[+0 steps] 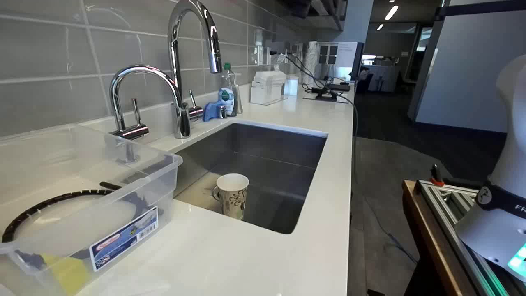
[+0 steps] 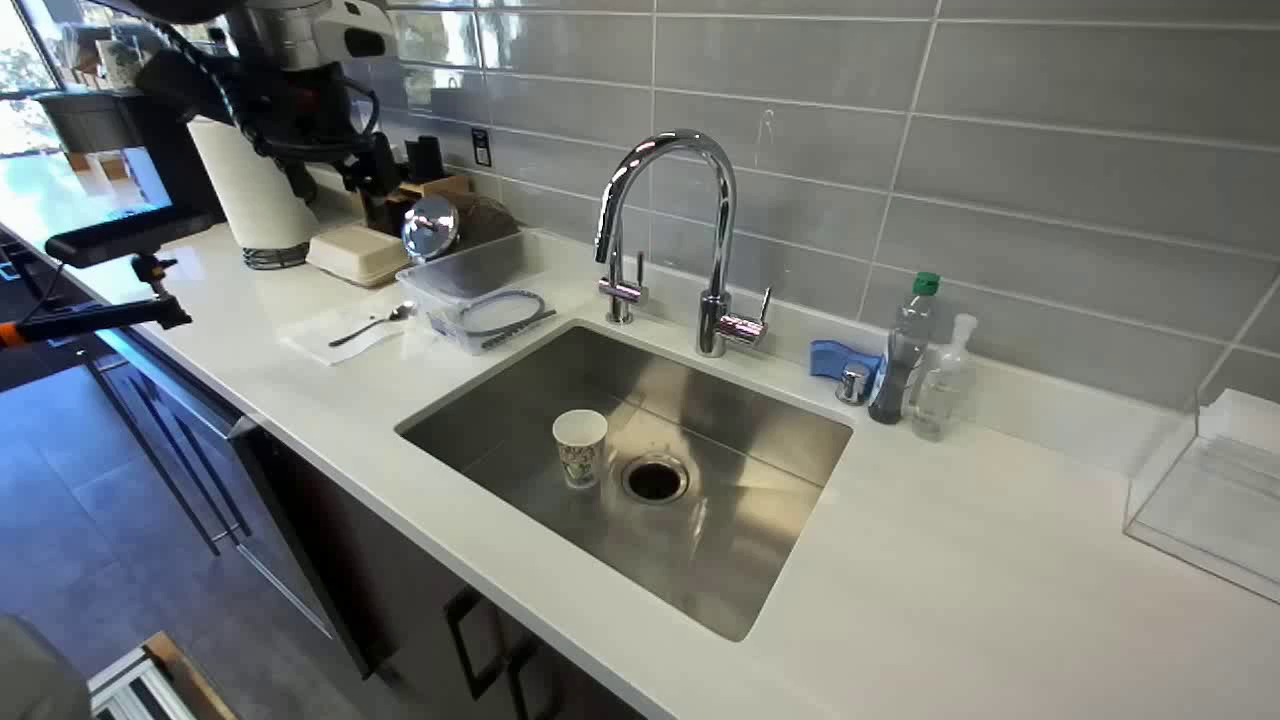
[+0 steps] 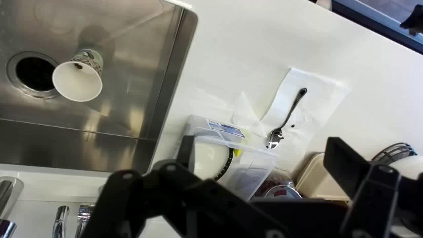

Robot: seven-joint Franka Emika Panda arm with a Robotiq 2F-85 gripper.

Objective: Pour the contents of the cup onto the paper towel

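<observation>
Surface: we recorded one white counter (image 3: pixel 231 49) beneath the claw (image 3: pixel 259 150), whose two fingers (image 3: pixel 345 163) were spread wide. One steel sink (image 3: pixel 142 76) was let into the counter on the claw's left in the wrist view. Room: in an exterior view we noted grey floor (image 2: pixel 80 500) low on the claw's left, then one tiled wall (image 2: pixel 1050 80) behind the claw and on to its right.

One patterned cup (image 3: pixel 77 82): standing in the sink, left of the claw and well apart from it, near the one drain (image 3: pixel 33 74). We found its mouth pointing up, its long axis upright. Dark bits (image 3: pixel 78 66) lay inside, too small for us to count.

Tally, left to right across the wrist view: two chrome taps (image 3: pixel 61 218), low on the claw's left; one clear plastic bin (image 3: pixel 261 158), beyond the gap between the fingers; one spoon (image 3: pixel 286 119), out past them in line with that gap, lying on the paper towel (image 3: pixel 322 91), whose sheets we could not number; one beige box (image 3: pixel 319 173), showing left of the rightmost finger; one white roll (image 3: pixel 409 163), past that finger.
</observation>
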